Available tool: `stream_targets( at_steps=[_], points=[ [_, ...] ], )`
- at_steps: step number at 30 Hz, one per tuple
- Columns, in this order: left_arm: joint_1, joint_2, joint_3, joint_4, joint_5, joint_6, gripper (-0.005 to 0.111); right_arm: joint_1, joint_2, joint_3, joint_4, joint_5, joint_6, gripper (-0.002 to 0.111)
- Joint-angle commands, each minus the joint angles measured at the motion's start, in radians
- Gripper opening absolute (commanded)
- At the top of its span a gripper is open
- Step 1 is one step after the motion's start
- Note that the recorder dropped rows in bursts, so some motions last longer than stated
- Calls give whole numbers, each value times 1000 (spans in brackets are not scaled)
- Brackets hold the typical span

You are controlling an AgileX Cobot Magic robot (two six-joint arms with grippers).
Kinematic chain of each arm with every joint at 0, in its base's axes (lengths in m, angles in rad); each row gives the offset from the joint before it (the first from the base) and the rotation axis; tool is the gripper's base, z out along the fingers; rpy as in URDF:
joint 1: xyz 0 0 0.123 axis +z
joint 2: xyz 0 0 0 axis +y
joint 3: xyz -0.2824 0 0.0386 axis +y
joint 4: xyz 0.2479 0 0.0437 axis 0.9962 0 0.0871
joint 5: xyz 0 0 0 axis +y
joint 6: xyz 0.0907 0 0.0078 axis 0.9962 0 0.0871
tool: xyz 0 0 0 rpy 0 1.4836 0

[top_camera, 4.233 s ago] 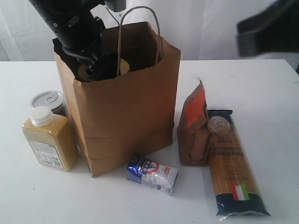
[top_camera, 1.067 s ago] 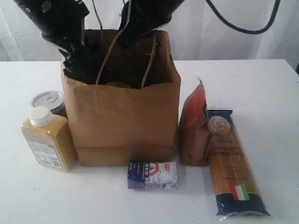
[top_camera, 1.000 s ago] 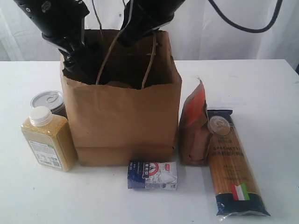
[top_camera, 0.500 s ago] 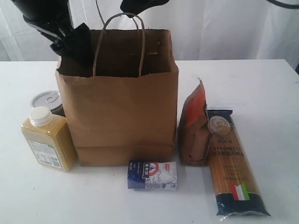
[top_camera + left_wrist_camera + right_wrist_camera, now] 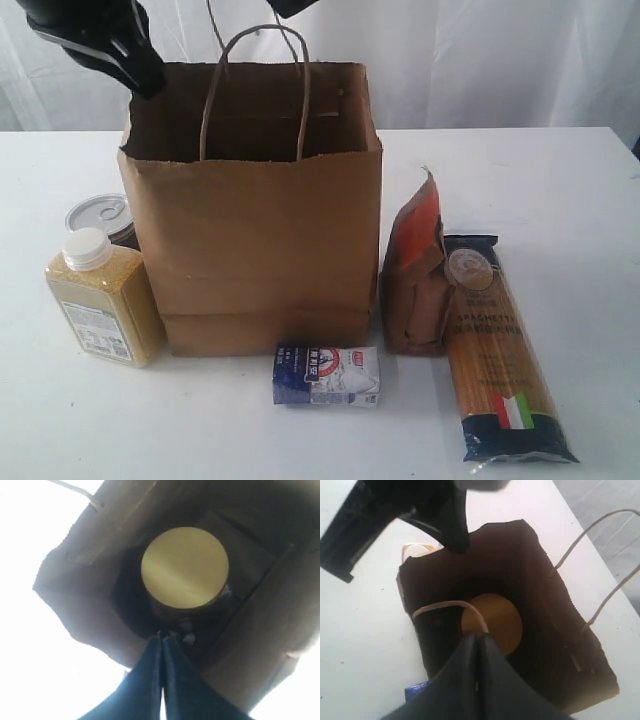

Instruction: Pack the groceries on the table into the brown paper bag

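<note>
Risk first, biggest item down. The brown paper bag (image 5: pixel 250 220) stands upright and open-mouthed on the table (image 5: pixel 560 180), light and tall. Both pincers hang above its mouth, so a snag is the main hazard. In the right wrist view a twisted handle (image 5: pixel 445 605) runs right up to the tip of the right pincer (image 5: pixel 476 636), whose jaws are pressed together. I cannot tell whether the handle is caught; if it is, a lift would likely drag or tip the bag. The left pincer (image 5: pixel 161 637) is nearly closed, likely on something thin, pointing down into the bag. The spaghetti packet (image 5: pixel 497 350) lies flat to the right, well clear of the bag. It looks too long to go in flat, so I judge it needs end-first entry or it could push a wall out. The brown-orange pouch (image 5: pixel 415 280) stands just beside the bag's right wall, and the yellow bottle (image 5: pixel 105 295) and tin can (image 5: pixel 105 215) crowd the left wall. A grasp at any of them could nudge the paper. The small blue-white carton (image 5: pixel 327 376) lies just in front of the bag's base, low and probably awkward to pinch. Contents: the bag holds the tan-lidded jar (image 5: pixel 185 567), upright with its lid up on the floor of the bag; no other grocery shows inside. Anything heavy dropped in could strike that lid. The packet is sealed with pasta showing through, and the pouch top is crimped. The bottle is white-capped and full of yellow grain, the can's pull-tab lid is intact, and the carton is closed.
</note>
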Motion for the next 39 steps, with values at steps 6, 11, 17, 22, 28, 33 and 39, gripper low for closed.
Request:
stream_targets(
  at_steps=[6, 11, 17, 22, 28, 33, 39],
  points=[
    [-5, -194, -5, 0, 47, -102, 0, -3, -65, -1, 9, 5, 35, 0],
    [-5, -281, -5, 9, 93, -123, 0, -3, -96, 1, 11, 5, 64, 0],
    [-5, -341, 26, 9, 93, -128, 0, -3, -138, 1, 18, 5, 92, 0],
    [-5, -378, 56, 9, 93, -146, 0, -3, -213, 51, 15, 5, 106, 0],
    [-5, -391, 58, 0, 93, -215, 0, -3, -344, 216, -38, 5, 136, 0],
    [-5, -396, 78, -14, 93, -183, 0, -3, -497, 408, -40, -60, 147, 0],
    [-5, -455, 251, -114, 93, -48, 1, -3, -706, 596, -26, -92, 151, 0]
  ],
)
